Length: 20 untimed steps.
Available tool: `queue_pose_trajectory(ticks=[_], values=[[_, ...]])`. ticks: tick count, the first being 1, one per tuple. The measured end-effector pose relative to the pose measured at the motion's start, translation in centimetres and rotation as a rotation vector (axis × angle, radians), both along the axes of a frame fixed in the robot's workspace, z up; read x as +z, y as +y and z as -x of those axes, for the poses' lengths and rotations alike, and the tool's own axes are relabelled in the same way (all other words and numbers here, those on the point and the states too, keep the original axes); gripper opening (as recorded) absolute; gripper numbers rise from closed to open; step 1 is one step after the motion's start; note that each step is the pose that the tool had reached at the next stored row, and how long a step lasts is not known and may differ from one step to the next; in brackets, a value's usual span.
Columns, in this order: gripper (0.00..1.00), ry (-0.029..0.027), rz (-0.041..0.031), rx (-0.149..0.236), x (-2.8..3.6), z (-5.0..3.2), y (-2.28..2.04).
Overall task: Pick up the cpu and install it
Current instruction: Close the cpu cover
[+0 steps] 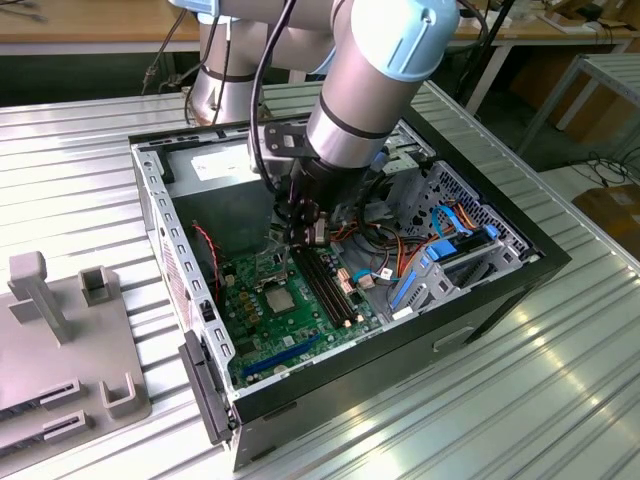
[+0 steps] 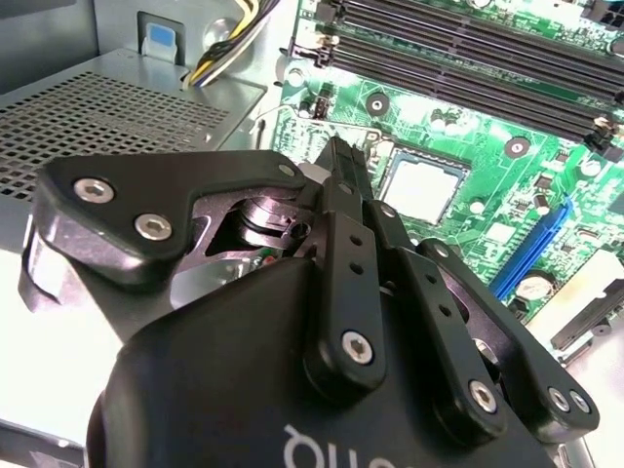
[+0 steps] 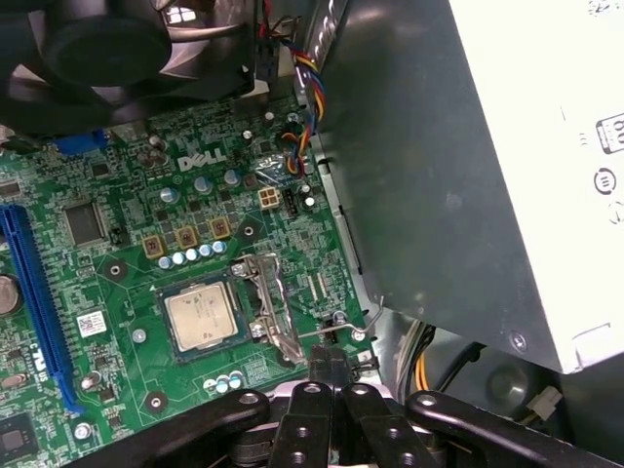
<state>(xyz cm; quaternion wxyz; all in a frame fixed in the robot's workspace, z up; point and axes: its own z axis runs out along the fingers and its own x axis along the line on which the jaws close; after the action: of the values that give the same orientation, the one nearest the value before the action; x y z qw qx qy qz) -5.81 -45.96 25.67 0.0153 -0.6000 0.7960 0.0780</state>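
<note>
The cpu (image 3: 200, 317) lies flat in the square socket on the green motherboard, silver top up; it also shows in the second wrist view (image 2: 421, 187) and the exterior view (image 1: 277, 297). The socket's hinged metal plate (image 3: 273, 310) stands swung open beside it. My gripper (image 3: 330, 369) is shut, its black fingertips pressed together with nothing visible between them. It hovers just off the socket's edge, close to the thin wire lever (image 3: 353, 327). In the exterior view the gripper (image 1: 305, 235) hangs inside the open computer case, above the board.
A grey power-supply box (image 3: 468, 146) rises close beside the socket. Long black memory slots (image 2: 468, 44) run past the socket's other side. A black fan (image 3: 117, 49), coloured cables (image 3: 304, 73) and a blue slot (image 3: 34, 292) crowd the board. A grey fixture (image 1: 60, 340) sits outside the case.
</note>
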Motion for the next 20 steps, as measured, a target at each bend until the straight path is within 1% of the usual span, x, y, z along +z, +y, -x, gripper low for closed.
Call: queue_pose_trajectory(ticks=[7,20], values=[[0.11,0.0000,0.0054,0.000,-0.01,0.09,-0.03],[0.11,0.0000,0.0106,0.000,-0.01,0.31,-0.17]])
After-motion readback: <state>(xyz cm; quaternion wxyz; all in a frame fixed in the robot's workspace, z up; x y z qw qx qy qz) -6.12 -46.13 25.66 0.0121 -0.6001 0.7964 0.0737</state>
